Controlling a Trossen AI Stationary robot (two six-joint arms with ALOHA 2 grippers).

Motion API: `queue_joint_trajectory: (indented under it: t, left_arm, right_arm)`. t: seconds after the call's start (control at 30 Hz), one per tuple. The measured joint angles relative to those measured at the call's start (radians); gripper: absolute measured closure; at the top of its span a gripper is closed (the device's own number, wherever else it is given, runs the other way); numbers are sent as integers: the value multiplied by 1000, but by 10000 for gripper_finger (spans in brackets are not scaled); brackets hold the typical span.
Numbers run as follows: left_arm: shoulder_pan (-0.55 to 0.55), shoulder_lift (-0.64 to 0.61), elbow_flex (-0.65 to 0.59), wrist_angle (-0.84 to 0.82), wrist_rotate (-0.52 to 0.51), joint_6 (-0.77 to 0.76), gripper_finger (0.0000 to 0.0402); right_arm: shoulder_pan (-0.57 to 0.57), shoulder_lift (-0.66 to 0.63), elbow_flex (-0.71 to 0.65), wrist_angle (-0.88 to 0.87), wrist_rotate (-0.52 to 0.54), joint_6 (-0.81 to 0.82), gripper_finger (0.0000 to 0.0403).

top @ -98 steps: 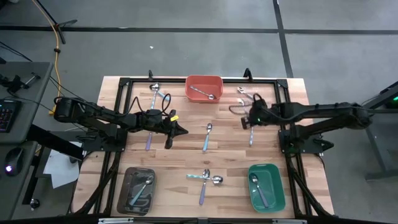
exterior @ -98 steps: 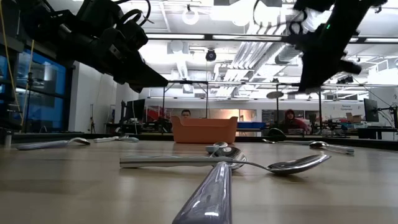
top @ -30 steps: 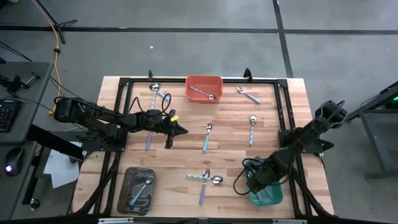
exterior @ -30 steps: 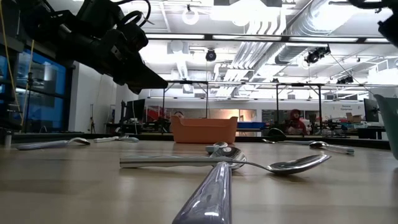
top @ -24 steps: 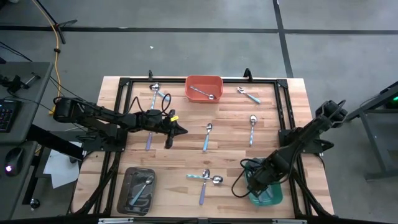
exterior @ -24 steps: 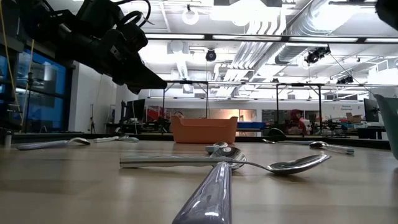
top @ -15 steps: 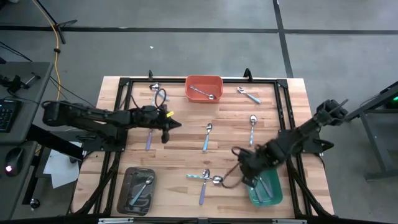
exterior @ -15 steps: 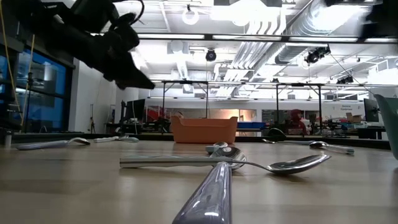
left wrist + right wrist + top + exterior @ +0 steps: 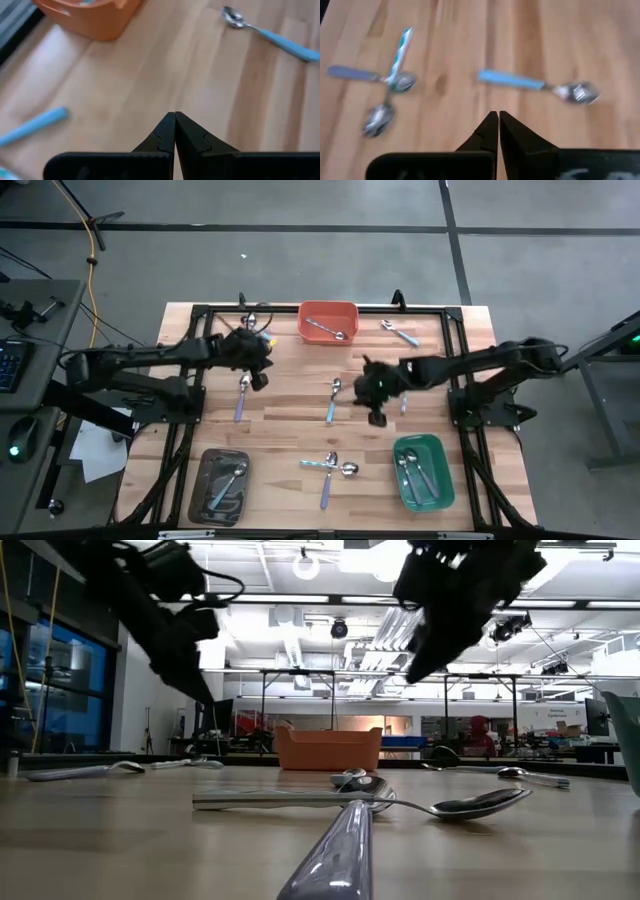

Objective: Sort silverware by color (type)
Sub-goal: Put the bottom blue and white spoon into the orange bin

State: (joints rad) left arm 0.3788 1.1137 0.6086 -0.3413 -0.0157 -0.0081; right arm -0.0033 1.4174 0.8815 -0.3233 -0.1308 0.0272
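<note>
Silverware near the wooden tabletop's (image 9: 300, 430) centre, a blue-handled metal spoon (image 9: 333, 401), looks light, stiff, slippery (grip mid-handle); right gripper (image 9: 377, 418) and left gripper (image 9: 257, 379) both closed, empty.

Wooden desk (image 9: 300, 440), red tray (image 9: 328, 322) at far edge, grey tray (image 9: 222, 485) near left, green tray (image 9: 424, 472) near right, loose spoons (image 9: 334, 400) scattered between, crossed pair (image 9: 329, 470) near front

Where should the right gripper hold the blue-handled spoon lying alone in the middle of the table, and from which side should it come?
Grip the light blue handle near its middle, coming from straight above. The spoon lies flat, nothing touching it. The right gripper, fingers shut, must open across the handle's narrow width; the rounded shiny bowl would probably slip.
</note>
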Motion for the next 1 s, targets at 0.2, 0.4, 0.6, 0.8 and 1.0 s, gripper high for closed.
queue_joint_trajectory:
  t: [0.2,0.4,0.6,0.8,1.0]
  left_arm:
    - [110,146,169,-160,0,128,401]
    - [183,342,334,-342,0,256,401]
    - [198,526,473,-477,-1,360,388]
    - [185,637,552,-533,-18,422,350]
    - [156,680,563,-535,-120,525,304]
  right_arm:
    - [-174,0,-117,300,-149,-139,403]
    - [-298,0,-161,454,-230,-200,403]
    - [-372,0,-143,486,-298,-284,403]
    - [-417,0,-143,486,-353,-306,403]
    - [-406,0,-144,486,-357,-308,403]
